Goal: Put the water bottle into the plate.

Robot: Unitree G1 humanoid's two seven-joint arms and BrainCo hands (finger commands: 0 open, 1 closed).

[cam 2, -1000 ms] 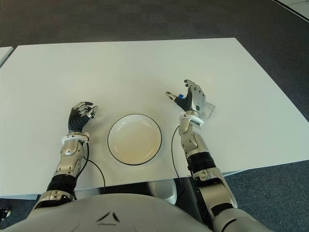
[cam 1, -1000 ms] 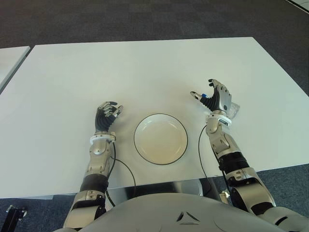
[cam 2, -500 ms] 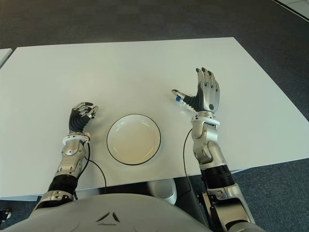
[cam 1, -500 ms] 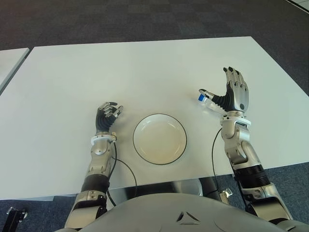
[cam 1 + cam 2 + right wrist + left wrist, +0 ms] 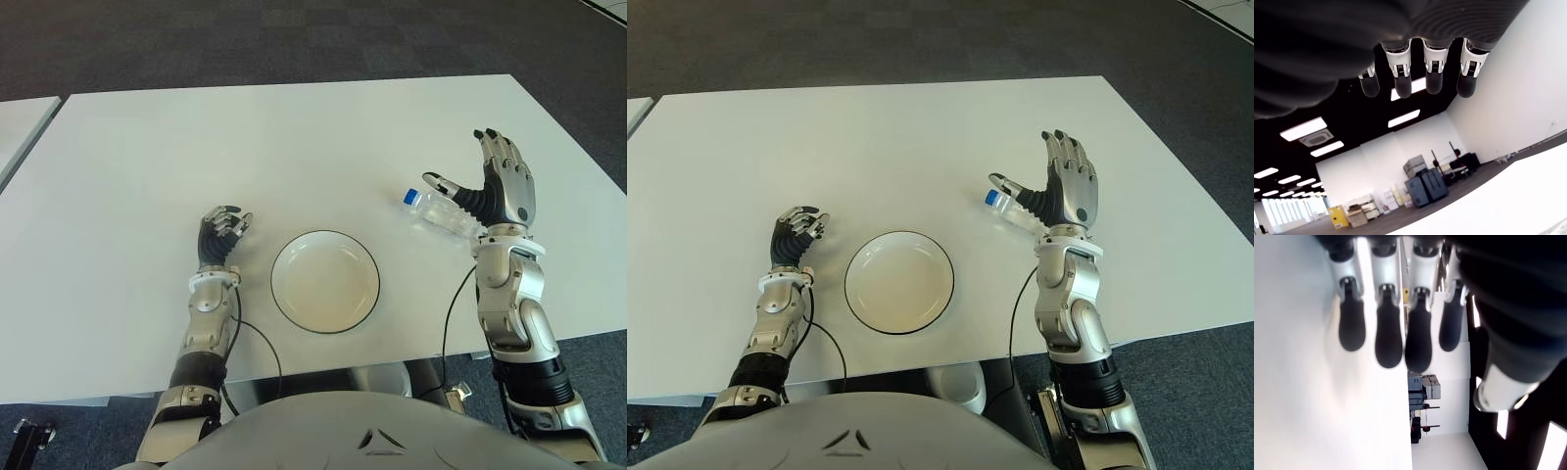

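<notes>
Your white table (image 5: 294, 137) carries two things. Plate (image 5: 325, 282), white with a dark rim, sits near the front edge, about mid-width. Water bottle (image 5: 439, 211), clear with a blue cap, lies on its side to the plate's right, cap toward the plate.

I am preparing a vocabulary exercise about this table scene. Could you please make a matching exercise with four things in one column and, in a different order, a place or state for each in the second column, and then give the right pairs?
Things:
1. water bottle
2. plate
3. left hand
4. right hand

Places or states:
A. fingers curled, holding nothing, to the left of the plate
B. lying on its side on the table, blue cap pointing away from the right hand
C. fingers spread open, beside the bottle
D. round, white, dark-rimmed, nothing in it

Pairs: 1-B, 2-D, 3-A, 4-C
</notes>
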